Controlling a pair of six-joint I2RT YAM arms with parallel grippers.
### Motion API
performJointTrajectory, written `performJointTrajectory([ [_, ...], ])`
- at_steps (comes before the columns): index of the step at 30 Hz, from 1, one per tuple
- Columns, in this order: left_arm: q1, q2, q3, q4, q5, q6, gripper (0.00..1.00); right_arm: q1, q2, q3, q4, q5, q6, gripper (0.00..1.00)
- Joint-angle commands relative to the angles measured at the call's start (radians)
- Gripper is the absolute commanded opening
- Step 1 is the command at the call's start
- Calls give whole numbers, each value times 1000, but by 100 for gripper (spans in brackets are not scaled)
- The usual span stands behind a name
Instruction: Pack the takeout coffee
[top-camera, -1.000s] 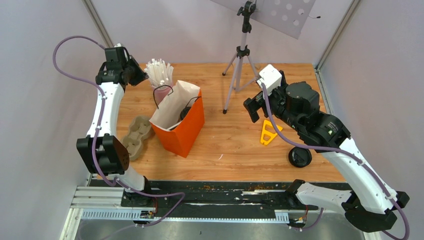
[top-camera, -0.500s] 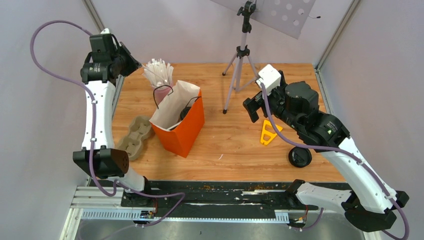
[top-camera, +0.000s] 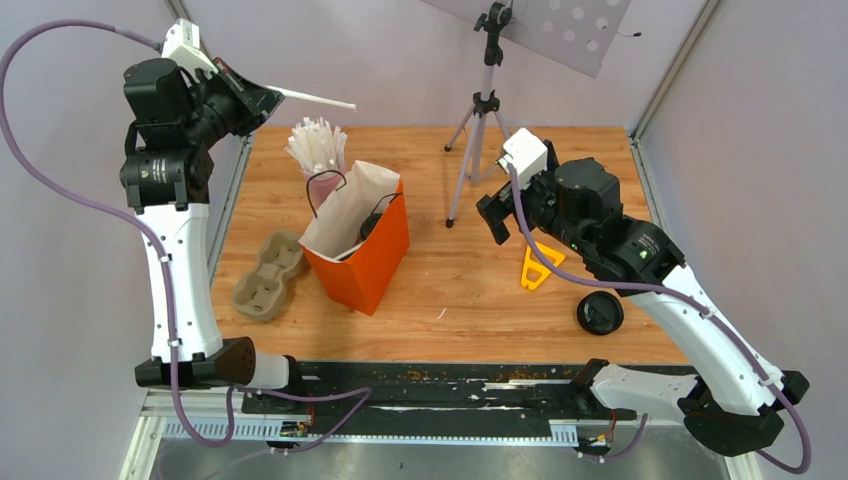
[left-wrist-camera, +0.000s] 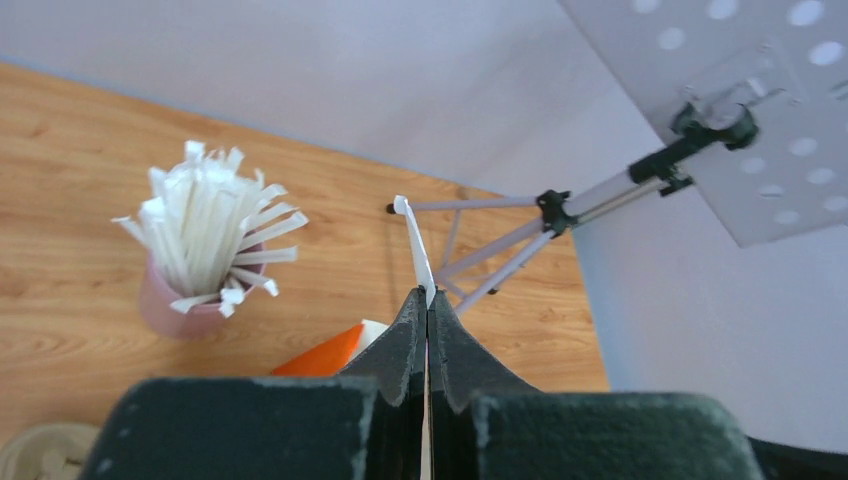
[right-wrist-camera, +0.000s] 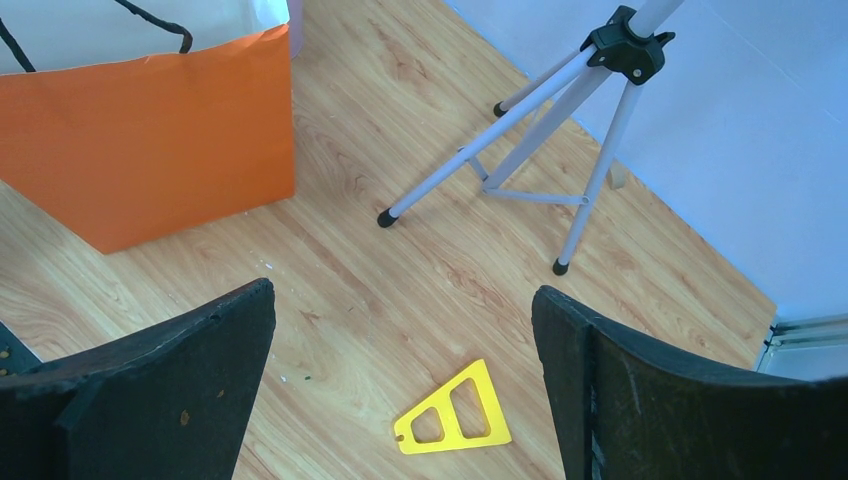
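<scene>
**A:** Up over the far-left corner, the left gripper (top-camera: 262, 93) is pinched tight on one white stick (top-camera: 312, 101), higher than the pink cup (top-camera: 322, 187) of sticks. Where's the takeout coffee?

**B:** Can't say for sure. There's only a dark round shape (top-camera: 371, 224) inside the orange bag (top-camera: 375, 262). The black lid (top-camera: 600, 313) is lying on the table (top-camera: 470, 290). The right gripper (right-wrist-camera: 402, 290) gapes wide, holding nothing.
</scene>
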Motion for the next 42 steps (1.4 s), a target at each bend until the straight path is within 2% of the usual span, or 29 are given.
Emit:
performJointTrajectory([
  [1,-27,-36,42,76,126,-8,0,0,-4,41,53,-4,-6,100],
  [9,-40,-185,-62,-9,162,-28,0,-1,-9,48,46,5,-16,100],
  [15,-41,-315,-193,-30,196,-83,0,-1,5,55,37,1,-9,100],
  [23,-41,-432,-344,-50,186,-105,0,0,24,69,38,-25,12,100],
  [27,-41,-458,-370,-89,141,-62,0,0,21,74,33,-31,20,100],
  [29,-40,-462,-401,-72,134,-60,0,-1,18,72,31,-31,24,100],
  [32,-40,-479,-489,54,126,-116,1,0,18,72,31,-40,27,100],
  [37,-41,-466,-498,49,129,-99,20,-1,19,79,29,-11,23,100],
  [40,-40,-460,-472,14,129,-63,42,0,20,76,20,13,45,100],
  [42,-41,-450,-445,-14,124,-35,47,-1,24,74,10,34,79,100],
])
